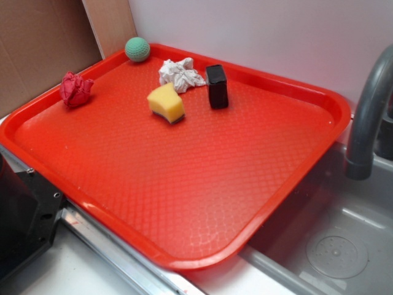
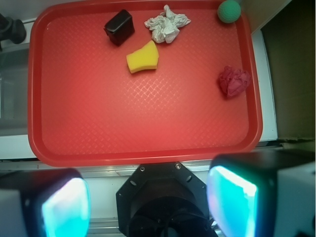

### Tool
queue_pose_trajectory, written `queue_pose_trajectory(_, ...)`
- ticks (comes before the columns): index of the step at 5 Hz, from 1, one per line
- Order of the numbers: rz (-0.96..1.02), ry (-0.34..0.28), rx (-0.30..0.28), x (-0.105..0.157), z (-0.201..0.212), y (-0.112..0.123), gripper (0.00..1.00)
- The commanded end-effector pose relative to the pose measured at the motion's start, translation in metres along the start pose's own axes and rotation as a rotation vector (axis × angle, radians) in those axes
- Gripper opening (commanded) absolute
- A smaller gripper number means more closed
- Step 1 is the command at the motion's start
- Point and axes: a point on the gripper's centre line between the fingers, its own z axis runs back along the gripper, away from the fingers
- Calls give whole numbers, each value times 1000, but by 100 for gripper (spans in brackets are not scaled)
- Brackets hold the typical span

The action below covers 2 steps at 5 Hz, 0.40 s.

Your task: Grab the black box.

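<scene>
Five items lie on the red textured plastic tray (image 2: 74, 123). The pincer (image 2: 148, 202), seen in the wrist view, hangs over the tray's near edge with both padded fingers (image 2: 64, 207) spread wide and nothing between them. The small glossy black box (image 2: 119, 26) stands upright at the tray's far side, well apart from the pincer, beside the yellow sponge wedge (image 2: 143, 58) and the crumpled white paper (image 2: 165, 24). A green ball (image 2: 229, 11) and a crumpled red wad (image 2: 234, 81) lie further off.
</scene>
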Motion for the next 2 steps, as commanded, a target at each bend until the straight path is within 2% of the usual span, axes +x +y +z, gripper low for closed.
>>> queue_pose_trajectory(1,0,0,0,0,0,0,100)
queue_pose_trajectory(2,215,-160,-26,48,-28,2,100)
